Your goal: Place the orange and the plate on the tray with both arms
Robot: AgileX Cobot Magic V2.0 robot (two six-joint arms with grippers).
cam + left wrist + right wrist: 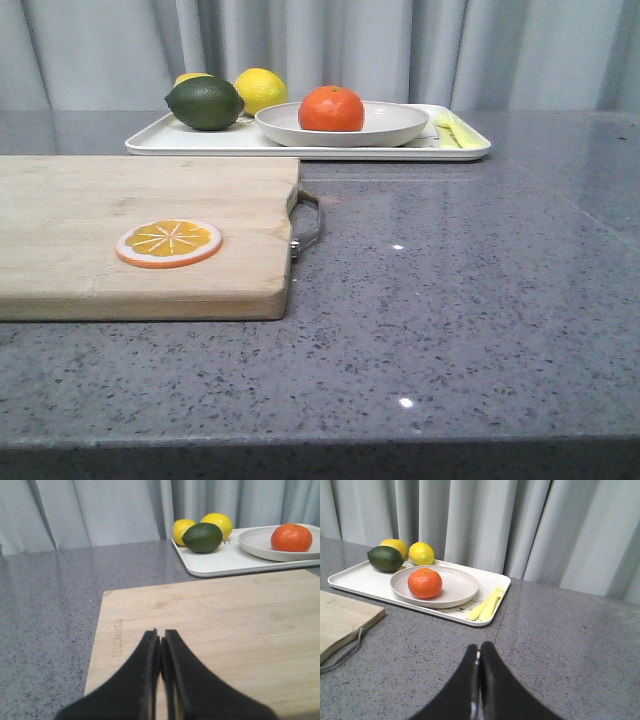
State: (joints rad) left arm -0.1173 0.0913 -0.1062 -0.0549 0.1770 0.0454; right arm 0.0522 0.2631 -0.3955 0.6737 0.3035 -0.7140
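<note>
The orange (331, 108) sits in the off-white plate (400, 130), and the plate rests on the white tray (160, 143) at the back of the table. All three also show in the left wrist view, orange (291, 537), plate (257, 545), tray (220, 562), and in the right wrist view, orange (425, 582), plate (460, 587), tray (355, 582). My left gripper (160, 636) is shut and empty above the wooden board. My right gripper (479, 649) is shut and empty above the grey table, short of the tray. Neither gripper shows in the front view.
A wooden cutting board (90, 200) with a metal handle (308, 225) lies front left, with a flat orange slice (168, 243) on it. On the tray stand a dark green lime (205, 102), two lemons (260, 88) and yellow plastic cutlery (450, 130). Grey curtains hang behind.
</note>
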